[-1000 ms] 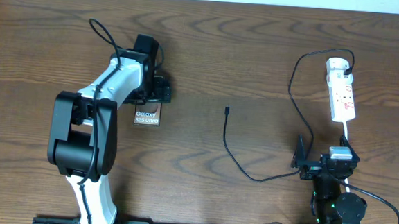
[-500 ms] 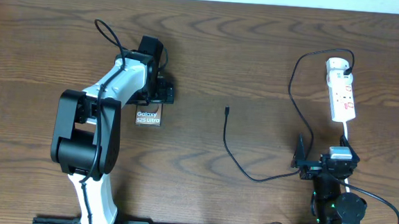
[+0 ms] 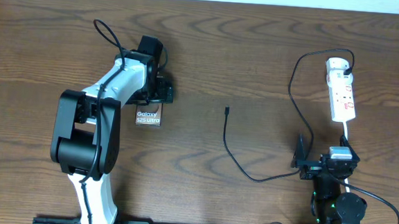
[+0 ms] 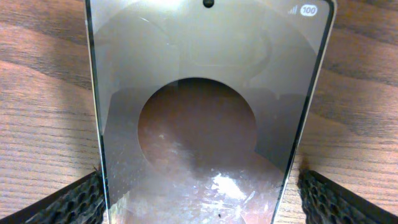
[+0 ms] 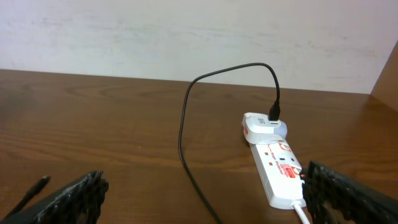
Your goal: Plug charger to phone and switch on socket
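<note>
left gripper (image 4: 200, 179): we see its two black ribbed fingers (image 4: 68, 202) clamped on the long edges of the phone, one pad on each side.
phone (image 3: 148, 116): a flat brown-bronze rectangle with white "Galaxy" lettering. It lies on the brown wooden table (image 3: 259, 46) on the left, its far end under the left arm (the wrist camera shows its glossy face with "100" in a corner).
right gripper (image 5: 205, 177): we find its fingers spread wide apart, raised above the table's near right edge, facing the socket.
socket (image 3: 341, 89): a white elongated power strip with red marks at the far right, with a black plug (image 3: 348, 62) in its rounded end.
charger (image 3: 227, 138): a long thin black cable that loops from the plug past the right arm. Its small black connector tip (image 3: 226, 111) lies on bare wood between phone and socket, well apart from the phone.
</note>
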`<action>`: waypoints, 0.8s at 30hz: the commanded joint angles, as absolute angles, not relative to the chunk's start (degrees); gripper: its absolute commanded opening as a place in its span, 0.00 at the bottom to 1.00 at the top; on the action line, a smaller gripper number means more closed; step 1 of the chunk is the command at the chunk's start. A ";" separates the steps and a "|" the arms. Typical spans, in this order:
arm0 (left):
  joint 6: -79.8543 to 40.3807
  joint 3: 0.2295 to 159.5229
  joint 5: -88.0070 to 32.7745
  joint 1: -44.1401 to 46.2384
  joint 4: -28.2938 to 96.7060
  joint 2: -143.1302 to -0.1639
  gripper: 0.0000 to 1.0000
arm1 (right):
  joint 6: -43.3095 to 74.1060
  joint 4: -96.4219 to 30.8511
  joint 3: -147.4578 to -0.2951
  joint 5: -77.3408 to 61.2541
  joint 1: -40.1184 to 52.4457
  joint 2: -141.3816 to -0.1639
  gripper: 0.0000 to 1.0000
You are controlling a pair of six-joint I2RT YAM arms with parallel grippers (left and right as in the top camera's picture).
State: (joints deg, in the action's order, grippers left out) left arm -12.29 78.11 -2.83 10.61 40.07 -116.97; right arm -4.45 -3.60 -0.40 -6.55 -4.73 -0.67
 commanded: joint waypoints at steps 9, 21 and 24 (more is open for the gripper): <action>-13.21 77.03 -2.52 10.26 41.47 -120.05 0.82 | -4.97 -3.84 -0.32 -6.13 -4.45 -0.27 0.99; -13.21 77.03 -2.50 10.26 42.22 -120.05 0.82 | -4.97 -3.84 -0.32 -6.13 -4.45 -0.27 0.99; -13.21 77.03 -2.50 10.26 42.37 -120.05 0.82 | -4.97 -3.84 -0.32 -6.13 -4.45 -0.27 0.99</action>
State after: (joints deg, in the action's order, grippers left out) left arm -12.71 78.13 -2.90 10.57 41.21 -116.97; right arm -4.45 -3.60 -0.40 -6.55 -4.73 -0.67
